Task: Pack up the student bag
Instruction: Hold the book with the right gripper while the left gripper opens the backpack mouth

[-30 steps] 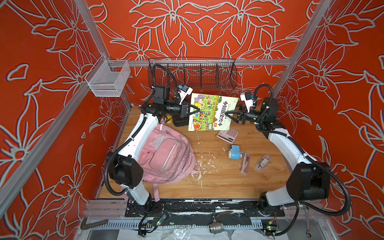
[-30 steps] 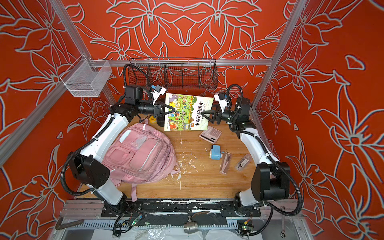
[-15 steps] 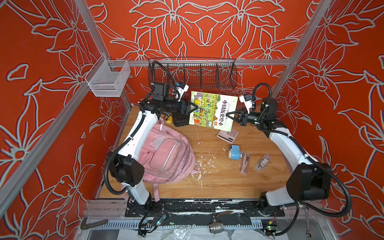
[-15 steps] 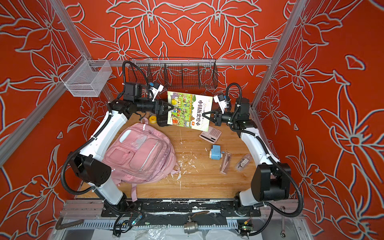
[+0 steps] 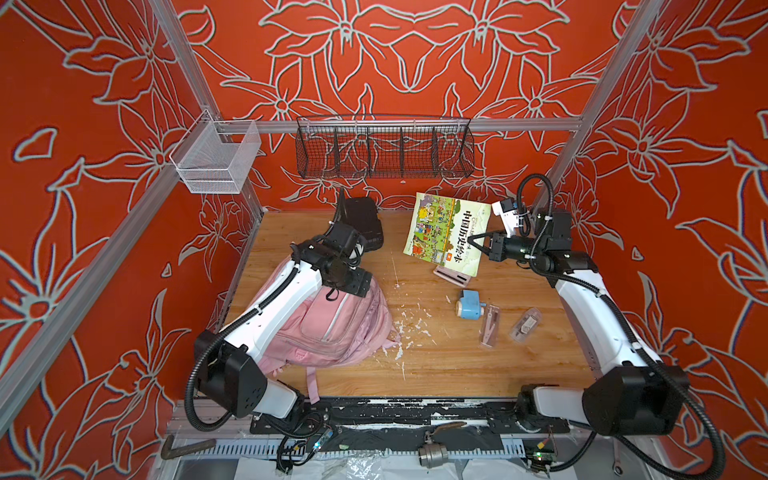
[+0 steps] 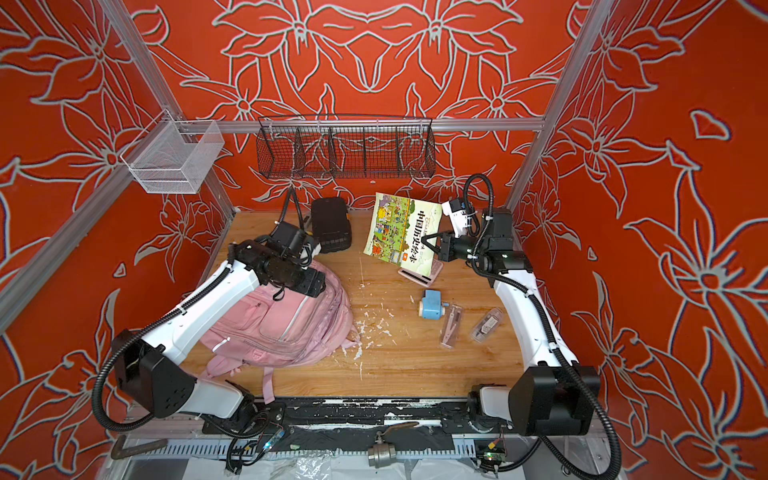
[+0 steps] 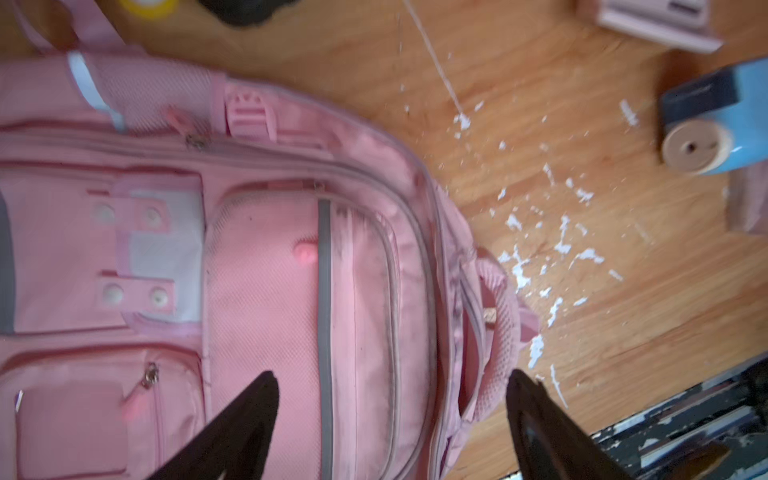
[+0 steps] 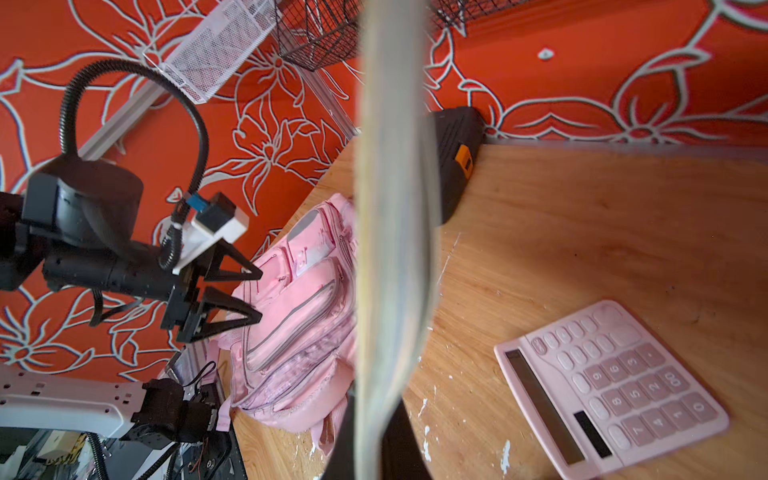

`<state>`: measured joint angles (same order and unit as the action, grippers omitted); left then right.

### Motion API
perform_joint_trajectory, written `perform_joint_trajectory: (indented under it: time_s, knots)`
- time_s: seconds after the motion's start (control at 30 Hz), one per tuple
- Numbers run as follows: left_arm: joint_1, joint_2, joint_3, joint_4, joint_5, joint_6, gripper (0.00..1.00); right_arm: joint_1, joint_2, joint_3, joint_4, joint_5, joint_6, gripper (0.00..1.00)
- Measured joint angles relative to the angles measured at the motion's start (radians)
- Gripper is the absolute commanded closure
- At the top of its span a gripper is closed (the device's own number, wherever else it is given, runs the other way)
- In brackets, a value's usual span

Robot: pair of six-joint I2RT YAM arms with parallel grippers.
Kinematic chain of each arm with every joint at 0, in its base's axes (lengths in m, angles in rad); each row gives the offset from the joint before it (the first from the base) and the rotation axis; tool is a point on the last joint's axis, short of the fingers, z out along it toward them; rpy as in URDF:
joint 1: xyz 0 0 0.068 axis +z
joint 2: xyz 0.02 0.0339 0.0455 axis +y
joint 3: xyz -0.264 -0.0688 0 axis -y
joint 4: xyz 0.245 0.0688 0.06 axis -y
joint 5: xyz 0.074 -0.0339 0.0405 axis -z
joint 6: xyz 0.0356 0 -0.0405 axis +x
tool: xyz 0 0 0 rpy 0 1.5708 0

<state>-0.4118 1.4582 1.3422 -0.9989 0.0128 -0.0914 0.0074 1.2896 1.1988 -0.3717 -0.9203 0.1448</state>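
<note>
student bag [image 5: 332,328] 1 | book [image 5: 446,232] 1, grasped by right pincer [image 5: 471,240] | left pincer [image 7: 390,374] released | calculator [image 8: 611,386] 1

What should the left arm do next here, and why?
Probably lower the open left gripper toward the main zipper of the student bag, beside its handle. The right gripper holds the book off the table, but the bag looks closed.

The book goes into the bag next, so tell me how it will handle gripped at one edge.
The picture book looks thin and soft-covered; its edge bows in the right wrist view, so it will probably flop. Held by the right gripper at one edge only, it may swing or twist.
</note>
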Motion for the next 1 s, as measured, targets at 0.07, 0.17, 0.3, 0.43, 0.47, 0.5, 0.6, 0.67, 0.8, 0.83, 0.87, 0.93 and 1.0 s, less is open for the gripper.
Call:
perform_joint_trajectory:
  time_s: [0.07, 0.17, 0.3, 0.43, 0.47, 0.5, 0.6, 0.67, 0.8, 0.83, 0.87, 0.93, 1.0]
  knots:
    - [-0.001, 0.003, -0.052, -0.017, -0.028, -0.044, 0.17, 0.000, -0.006, -0.006, -0.018, 0.008, 0.000, 1.00]
    - [-0.002, 0.016, -0.098, -0.030, -0.053, -0.096, 0.17, 0.000, -0.007, -0.007, -0.034, 0.013, 0.000, 1.00]
    - [-0.016, 0.070, -0.115, -0.025, -0.047, -0.127, 0.17, 0.000, -0.007, -0.016, -0.043, 0.016, 0.003, 1.00]
    - [-0.025, 0.168, -0.111, -0.029, -0.055, -0.156, 0.19, 0.000, -0.007, -0.024, -0.053, 0.016, 0.011, 1.00]
    - [-0.027, 0.195, -0.108, -0.034, -0.064, -0.166, 0.25, 0.000, -0.008, -0.027, -0.052, 0.016, 0.015, 1.00]
    - [-0.027, 0.214, -0.106, -0.037, -0.074, -0.172, 0.37, 0.000, -0.008, -0.030, -0.051, 0.016, 0.018, 1.00]
    - [-0.028, 0.253, -0.105, -0.047, -0.098, -0.191, 0.76, 0.000, -0.009, -0.046, -0.051, 0.015, 0.039, 1.00]
    - [-0.035, 0.250, -0.097, -0.052, -0.090, -0.196, 0.93, 0.000, -0.009, -0.058, -0.050, 0.015, 0.072, 1.00]
    - [-0.062, 0.214, -0.076, -0.069, -0.106, -0.171, 1.00, 0.000, -0.009, -0.071, -0.045, 0.015, 0.154, 1.00]
    - [-0.071, 0.197, -0.064, -0.077, -0.111, -0.164, 1.00, 0.000, -0.009, -0.071, -0.043, 0.014, 0.177, 1.00]
    - [-0.080, 0.177, -0.046, -0.085, -0.112, -0.155, 1.00, 0.002, -0.009, -0.071, -0.042, 0.014, 0.195, 1.00]
    - [-0.090, 0.141, -0.006, -0.095, -0.106, -0.141, 1.00, 0.006, -0.009, -0.071, -0.041, 0.011, 0.233, 1.00]
    - [-0.096, 0.109, 0.037, -0.099, -0.093, -0.131, 1.00, 0.019, -0.009, -0.071, -0.043, 0.007, 0.258, 1.00]
